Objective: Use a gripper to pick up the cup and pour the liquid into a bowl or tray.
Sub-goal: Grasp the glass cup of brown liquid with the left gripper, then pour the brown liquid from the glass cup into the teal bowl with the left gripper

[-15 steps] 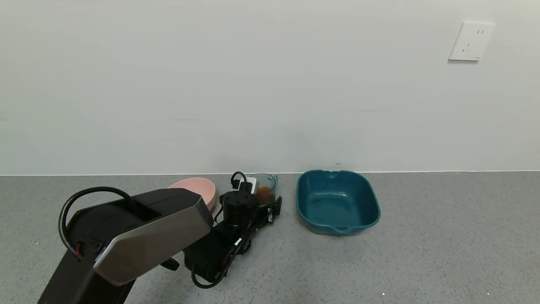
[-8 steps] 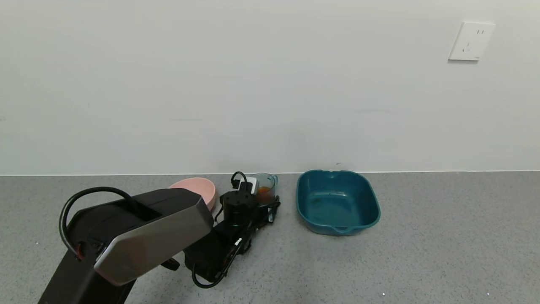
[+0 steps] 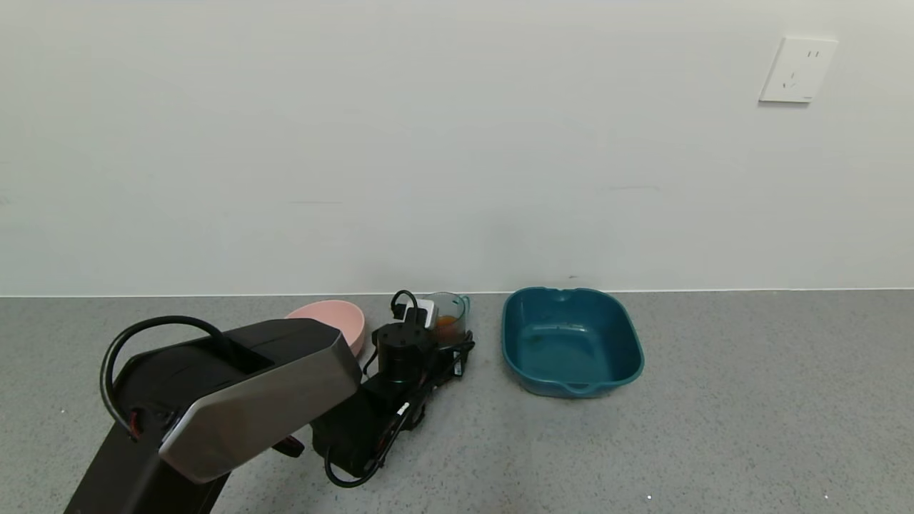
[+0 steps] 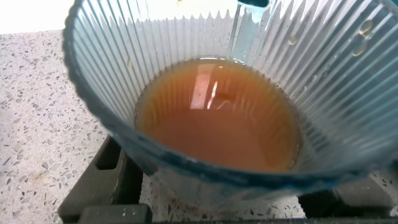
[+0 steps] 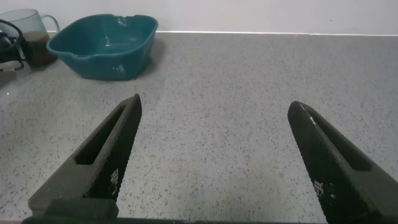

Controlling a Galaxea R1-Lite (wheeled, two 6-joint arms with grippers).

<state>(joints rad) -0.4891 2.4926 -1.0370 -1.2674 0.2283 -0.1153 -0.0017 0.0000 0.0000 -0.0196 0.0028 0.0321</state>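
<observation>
Reddish-brown liquid sits low in the ribbed cup, which stands upright on the grey tabletop near the wall, between the pink bowl and the teal dish. My left tool is at the cup's base; in my left wrist view its dark fingers flank the cup on both sides and look closed on it, though contact itself is hidden under the cup wall. I judge the grasp step is ending and the lift comes next: straight up, kept level (the liquid would slosh easily if tilted early), then across toward my right to the teal dish, tipping only once the rim is over its hollow. The pink bowl is close beside my arm, and the wall is just behind, so room is tight there; the gap toward the dish is open. My right tool hangs spread wide over bare tabletop, well apart.
</observation>
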